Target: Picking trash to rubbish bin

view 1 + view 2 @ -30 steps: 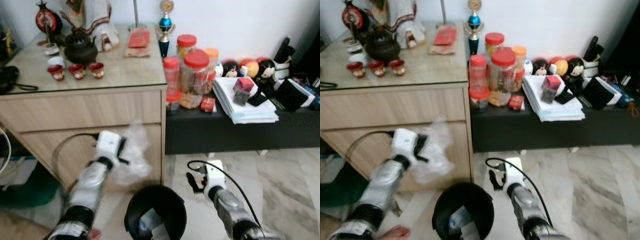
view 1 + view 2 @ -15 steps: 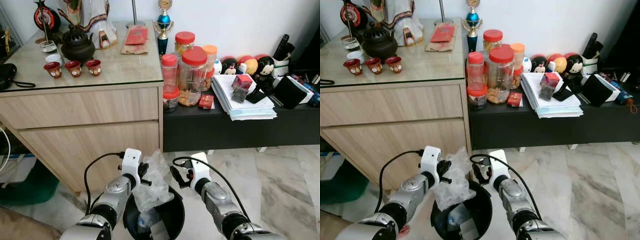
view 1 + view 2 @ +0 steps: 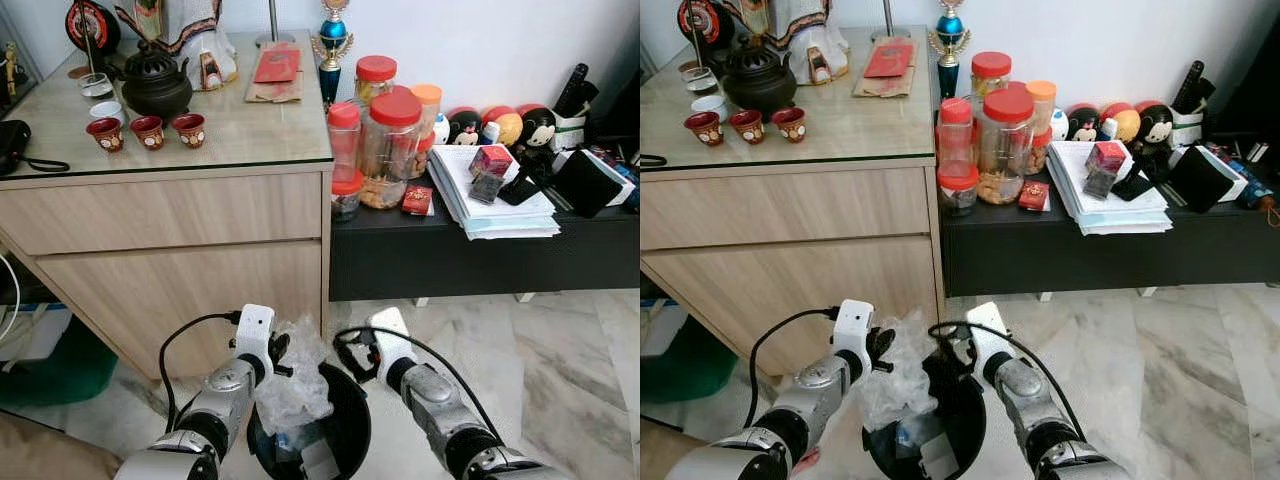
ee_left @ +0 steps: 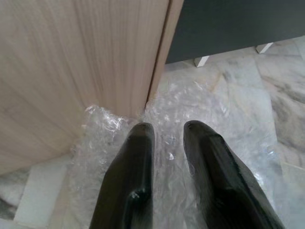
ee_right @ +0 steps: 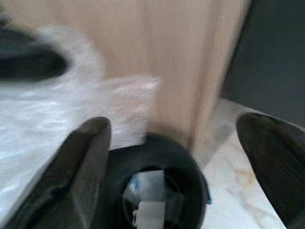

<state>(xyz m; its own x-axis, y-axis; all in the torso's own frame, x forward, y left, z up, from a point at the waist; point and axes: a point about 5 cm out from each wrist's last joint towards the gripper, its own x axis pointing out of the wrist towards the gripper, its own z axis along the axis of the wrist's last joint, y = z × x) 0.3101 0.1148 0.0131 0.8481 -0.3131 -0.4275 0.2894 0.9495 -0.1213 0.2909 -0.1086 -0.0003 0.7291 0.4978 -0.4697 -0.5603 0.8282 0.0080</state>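
Observation:
A crumpled sheet of clear plastic wrap hangs over the open black rubbish bin, its lower end dipping inside the rim. My left gripper is shut on the wrap; in the left wrist view the two black fingers pinch the bubbly plastic. My right gripper hovers open by the bin's far rim, just right of the wrap. In the right wrist view its fingers stand wide apart, with the bin and white scraps inside it below.
A wooden cabinet with a glass top, teapot and red cups stands right behind the bin. A low black bench to its right holds jars, papers and toys. Marble floor stretches to the right. A green object lies at the left.
My left gripper swung the plastic wrap from beside the cabinet to over the bin and lowered it. My right gripper moved left to the bin's rim.

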